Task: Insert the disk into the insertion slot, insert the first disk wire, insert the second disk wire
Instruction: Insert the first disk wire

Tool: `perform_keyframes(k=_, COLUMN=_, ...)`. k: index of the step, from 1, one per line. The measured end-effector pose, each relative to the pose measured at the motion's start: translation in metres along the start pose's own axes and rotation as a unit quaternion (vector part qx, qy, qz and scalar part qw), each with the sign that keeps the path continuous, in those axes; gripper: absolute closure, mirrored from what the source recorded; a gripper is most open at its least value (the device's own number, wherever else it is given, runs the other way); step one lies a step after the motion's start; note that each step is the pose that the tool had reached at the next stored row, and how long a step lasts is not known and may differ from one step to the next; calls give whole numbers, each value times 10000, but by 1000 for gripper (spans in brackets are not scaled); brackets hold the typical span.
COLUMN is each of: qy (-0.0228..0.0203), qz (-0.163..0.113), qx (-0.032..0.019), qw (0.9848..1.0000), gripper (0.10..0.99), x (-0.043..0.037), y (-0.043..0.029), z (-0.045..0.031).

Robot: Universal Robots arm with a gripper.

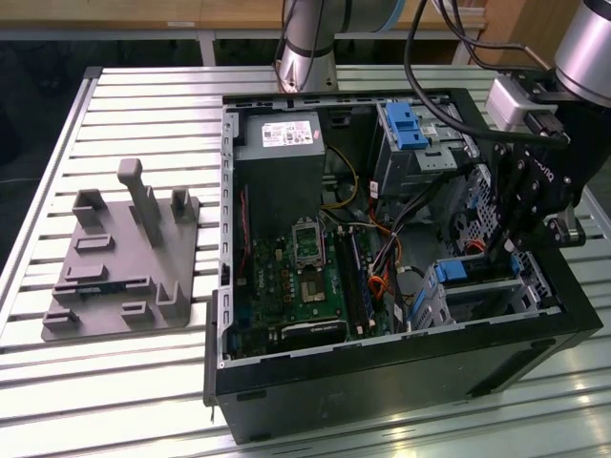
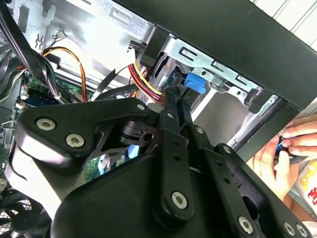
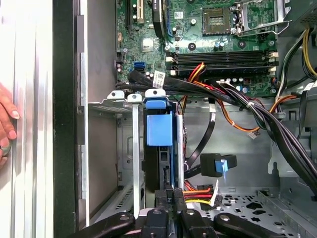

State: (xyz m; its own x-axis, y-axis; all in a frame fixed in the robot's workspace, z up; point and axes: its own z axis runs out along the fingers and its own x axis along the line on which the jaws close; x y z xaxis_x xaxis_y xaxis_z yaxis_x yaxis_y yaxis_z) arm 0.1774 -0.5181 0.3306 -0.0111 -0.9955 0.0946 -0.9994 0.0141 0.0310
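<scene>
– What lies nearest us?
– The open case on the table. In its near corner, on the exterior view's right, we see the slot with the disk seated inside, blue frame showing.
– And the gripper?
– In the first wrist view we find it right at the disk's end, fingers pressed together. Something black sits at the tips; we cannot tell whether it is a plug.
– Wires?
– A red, yellow and orange bundle runs just beside the tips.
– Anyone about?
– A hand rests outside the case wall.
– Farther off?
– The board mid-case, then a tall cage with a blue latch, and the arm beyond. On the exterior view's left, close beside the case, stands a grey fixture.
</scene>
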Motion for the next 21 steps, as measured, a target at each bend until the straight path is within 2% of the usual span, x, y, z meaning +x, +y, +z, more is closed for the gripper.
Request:
perform_keyframes(k=6, qy=5, qz=1, qx=1, qw=10000, gripper=922, x=-2, y=-2, z=50)
perform_keyframes(k=8, qy=-9, qz=4, qx=-2, qw=10000, gripper=914, x=-2, y=-1, z=52)
perform_keyframes(k=9, qy=-7, qz=8, qx=-2, qw=10000, gripper=855, x=0, y=0, z=31)
perform_keyframes(k=10, qy=0, qz=13, qx=-1, qw=10000, gripper=855, x=3, y=0, z=1)
perform_keyframes(k=11, qy=-2, qz=18, qx=-2, qw=10000, gripper=788, x=6, y=1, z=-31)
perform_keyframes(k=19, qy=-2, qz=57, qx=-6, qw=10000, gripper=788, x=39, y=12, z=-379)
perform_keyframes(k=21, qy=-2, qz=59, qx=-6, qw=10000, gripper=788, x=41, y=12, z=-405)
